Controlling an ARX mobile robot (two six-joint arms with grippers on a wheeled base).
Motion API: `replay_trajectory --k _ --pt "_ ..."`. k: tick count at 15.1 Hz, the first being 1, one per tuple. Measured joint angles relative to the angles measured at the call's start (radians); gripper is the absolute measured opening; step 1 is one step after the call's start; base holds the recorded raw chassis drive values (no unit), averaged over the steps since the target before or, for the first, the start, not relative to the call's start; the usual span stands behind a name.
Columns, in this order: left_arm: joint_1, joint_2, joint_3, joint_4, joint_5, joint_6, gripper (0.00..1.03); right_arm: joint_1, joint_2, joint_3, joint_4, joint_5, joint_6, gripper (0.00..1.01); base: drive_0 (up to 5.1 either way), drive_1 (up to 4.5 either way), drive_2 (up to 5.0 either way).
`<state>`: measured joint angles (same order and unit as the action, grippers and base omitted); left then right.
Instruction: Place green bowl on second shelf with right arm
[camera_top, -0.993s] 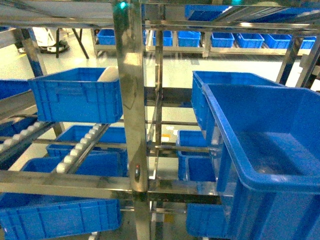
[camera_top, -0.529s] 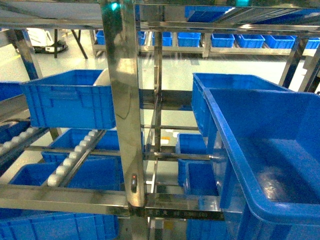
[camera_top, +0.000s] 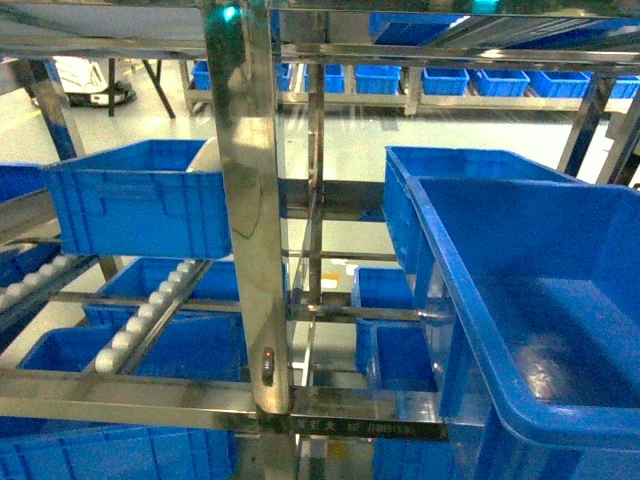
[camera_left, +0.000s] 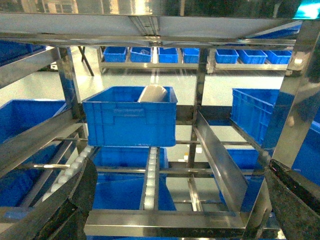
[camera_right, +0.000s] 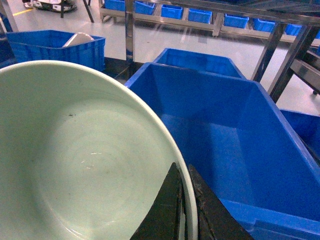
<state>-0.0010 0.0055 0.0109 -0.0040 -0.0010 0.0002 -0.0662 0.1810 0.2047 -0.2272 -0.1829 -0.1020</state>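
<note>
The green bowl (camera_right: 75, 160) fills the left of the right wrist view, pale mint and glossy, its inside facing the camera. My right gripper (camera_right: 183, 175) is shut on its rim, one dark finger inside and one outside. Just right of the bowl lies the large deep blue crate (camera_right: 235, 145) with nothing in it; it also shows on the right of the head view, large deep blue crate (camera_top: 540, 300), on the second shelf (camera_top: 360, 405) of the steel rack. My left gripper (camera_left: 182, 210) is open, with only rack rails between its fingers. Neither gripper shows in the head view.
A thick steel upright (camera_top: 250, 230) stands close in front, left of the big crate. A smaller blue crate (camera_top: 140, 205) with a pale dish leaning in it sits on the left roller lane. Another blue crate (camera_top: 450, 165) is behind the big one. More crates fill the lower tiers.
Between one second and half a second ago the rack slid left and slightly down in the head view. Since then nothing has visibly moved.
</note>
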Motion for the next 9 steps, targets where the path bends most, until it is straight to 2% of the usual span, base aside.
replay_trajectory --k 1,3,7,9 --pt "0.0 0.0 0.0 0.0 0.0 0.0 0.98 -0.01 0.001 -0.002 0.014 -0.016 -0.005 0.02 0.0 0.0 0.0" --pt "0.0 0.0 0.0 0.0 0.0 0.0 0.98 -0.069 0.076 -0.008 0.101 -0.055 -0.024 0.02 0.0 0.0 0.0" --pt "0.0 0.0 0.0 0.0 0.0 0.0 0.98 -0.137 0.458 0.0 0.407 -0.096 -0.073 0.02 0.0 0.0 0.0" --pt "0.0 0.0 0.0 0.0 0.0 0.0 0.98 -0.173 0.736 0.085 0.58 -0.105 -0.106 0.02 0.0 0.0 0.0"
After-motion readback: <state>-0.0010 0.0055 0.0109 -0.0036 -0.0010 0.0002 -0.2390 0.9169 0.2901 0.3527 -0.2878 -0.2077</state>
